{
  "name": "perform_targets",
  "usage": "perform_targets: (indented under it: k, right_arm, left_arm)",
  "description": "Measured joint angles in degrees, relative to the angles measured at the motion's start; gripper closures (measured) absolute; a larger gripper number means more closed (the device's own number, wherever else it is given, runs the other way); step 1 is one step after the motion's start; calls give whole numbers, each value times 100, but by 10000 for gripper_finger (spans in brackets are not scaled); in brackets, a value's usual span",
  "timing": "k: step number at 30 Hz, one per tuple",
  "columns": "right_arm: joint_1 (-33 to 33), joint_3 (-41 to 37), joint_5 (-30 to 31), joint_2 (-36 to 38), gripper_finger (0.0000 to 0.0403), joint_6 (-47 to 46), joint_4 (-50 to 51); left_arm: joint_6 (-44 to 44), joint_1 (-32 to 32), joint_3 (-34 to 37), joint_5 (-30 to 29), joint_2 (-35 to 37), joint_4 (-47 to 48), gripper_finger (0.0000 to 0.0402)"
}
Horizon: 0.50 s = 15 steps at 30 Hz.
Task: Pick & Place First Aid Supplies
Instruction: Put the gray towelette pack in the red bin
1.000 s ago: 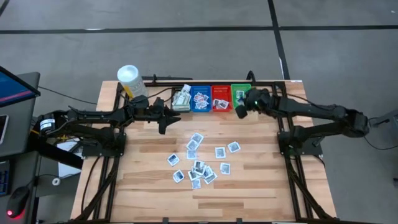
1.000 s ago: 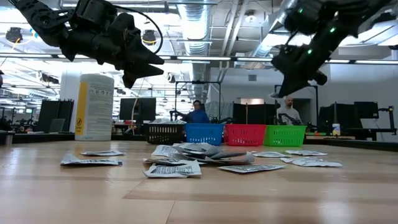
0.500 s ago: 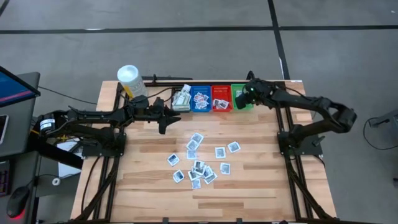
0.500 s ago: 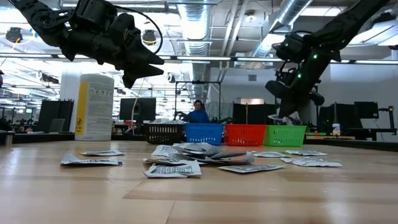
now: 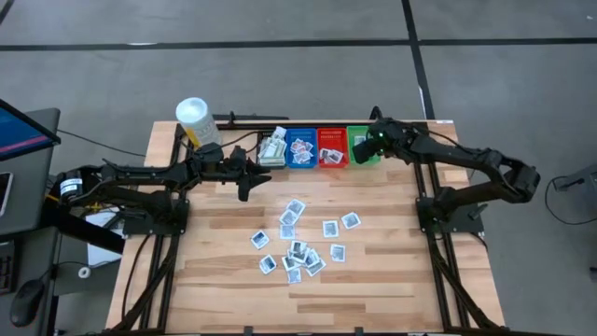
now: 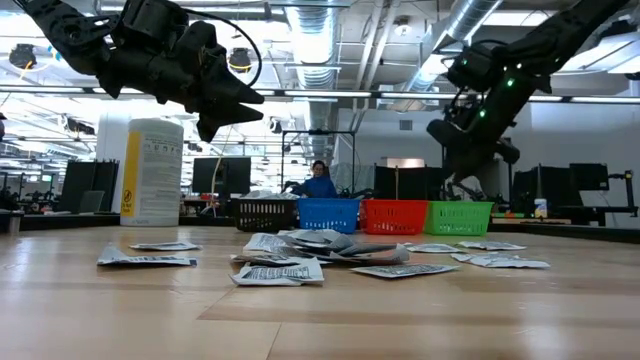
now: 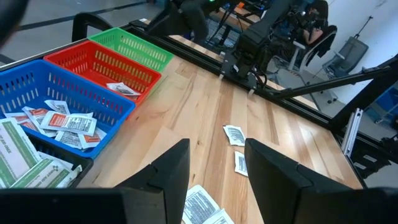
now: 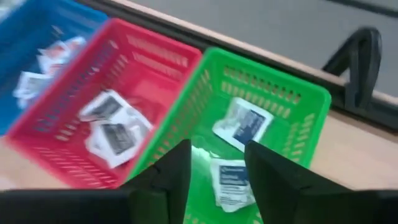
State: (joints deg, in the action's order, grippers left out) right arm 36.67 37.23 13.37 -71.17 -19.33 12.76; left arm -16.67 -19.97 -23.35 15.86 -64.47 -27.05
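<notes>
The right gripper (image 5: 367,149) hangs open over the green bin (image 8: 273,112), where packets (image 8: 242,124) lie, likely just dropped for sorting. The left gripper (image 5: 252,177), also open, waits above the table (image 5: 392,271) beside the heap of first aid supplies (image 5: 298,245).

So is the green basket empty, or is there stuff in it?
Not empty. The green basket has at least two small packets lying in it, seen from the right gripper, which hovers open above it.
</notes>
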Motion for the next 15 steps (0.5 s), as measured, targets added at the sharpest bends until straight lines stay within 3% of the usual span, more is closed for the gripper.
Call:
perform_targets:
  k: [10, 15]
  right_arm:
    - [-1323, 0, -33, 1026, 263, 970, 36]
    - [-2236, 2, -491, 1214, 272, 977, 192]
  left_arm:
    - [-34, 0, 0, 202, 0, 1, 247]
    - [-220, 2, 0, 515, 0, 4, 247]
